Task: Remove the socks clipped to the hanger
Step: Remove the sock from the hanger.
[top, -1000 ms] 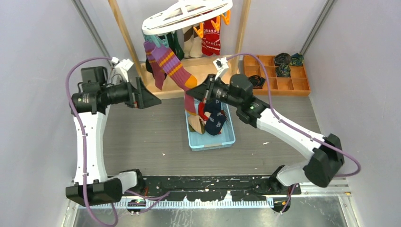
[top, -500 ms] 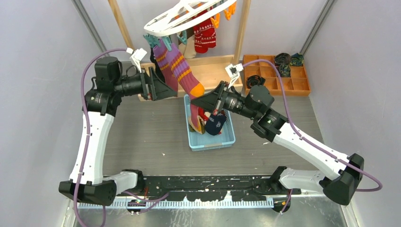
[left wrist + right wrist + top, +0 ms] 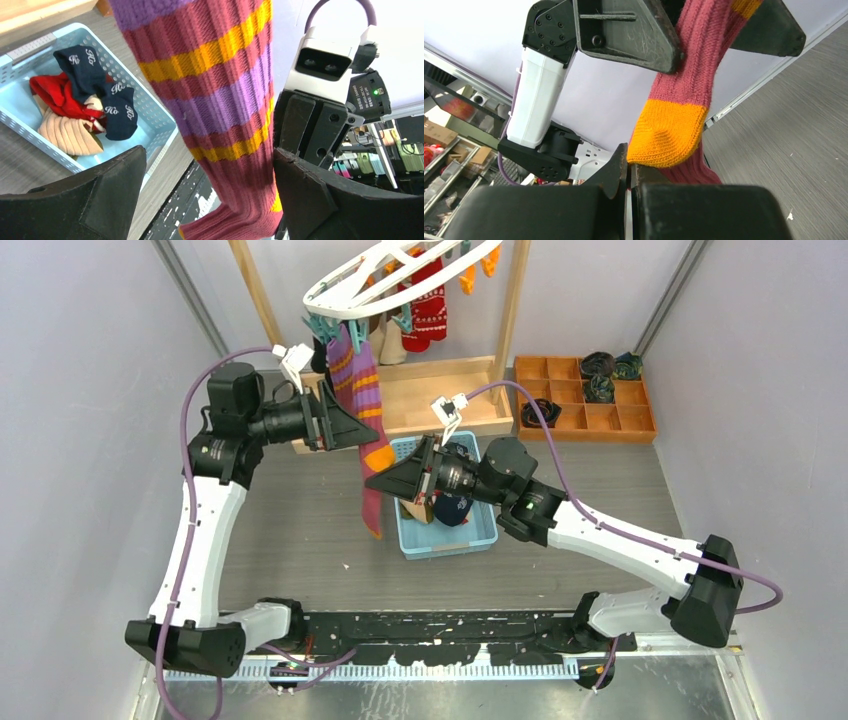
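Your left gripper (image 3: 207,154) stands wide open, its fingers (image 3: 305,200) on either side of the purple-striped sock (image 3: 357,380) (no contact that shows). Your right gripper (image 3: 628,167) is closed, with its tips against that sock just under the orange heel (image 3: 669,132). You cannot tell whether any fabric is pinched. The sock hangs from a teal clip (image 3: 322,328) at the left end of the hanger (image 3: 345,290), top centre of the overhead frame. More socks (image 3: 430,310) hang behind it, and others lie in the blue basket (image 3: 445,546) mid-frame.
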Action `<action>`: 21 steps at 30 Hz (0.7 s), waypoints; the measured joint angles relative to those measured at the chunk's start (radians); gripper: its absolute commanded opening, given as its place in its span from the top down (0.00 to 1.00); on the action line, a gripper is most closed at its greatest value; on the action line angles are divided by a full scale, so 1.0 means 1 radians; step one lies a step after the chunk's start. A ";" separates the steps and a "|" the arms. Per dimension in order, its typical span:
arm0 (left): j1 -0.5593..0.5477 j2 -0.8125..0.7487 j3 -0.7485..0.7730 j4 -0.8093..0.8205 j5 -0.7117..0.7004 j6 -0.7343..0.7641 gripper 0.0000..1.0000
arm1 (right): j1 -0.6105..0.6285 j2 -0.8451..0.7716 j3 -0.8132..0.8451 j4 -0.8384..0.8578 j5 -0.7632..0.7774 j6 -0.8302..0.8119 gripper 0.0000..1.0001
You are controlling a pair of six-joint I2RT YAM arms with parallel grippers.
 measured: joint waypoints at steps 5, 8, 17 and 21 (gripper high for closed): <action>0.000 -0.010 0.000 0.051 -0.008 -0.016 0.22 | 0.006 0.011 0.000 0.030 0.018 0.019 0.99; 0.000 -0.011 0.000 0.089 -0.008 -0.035 0.40 | 0.006 0.011 0.000 0.044 0.040 0.022 0.99; -0.001 -0.011 0.019 0.116 -0.056 -0.035 0.91 | 0.008 0.010 0.001 0.027 0.096 0.018 0.84; -0.001 -0.012 0.037 0.103 -0.093 -0.019 1.00 | 0.008 0.010 0.014 -0.027 0.135 0.005 0.31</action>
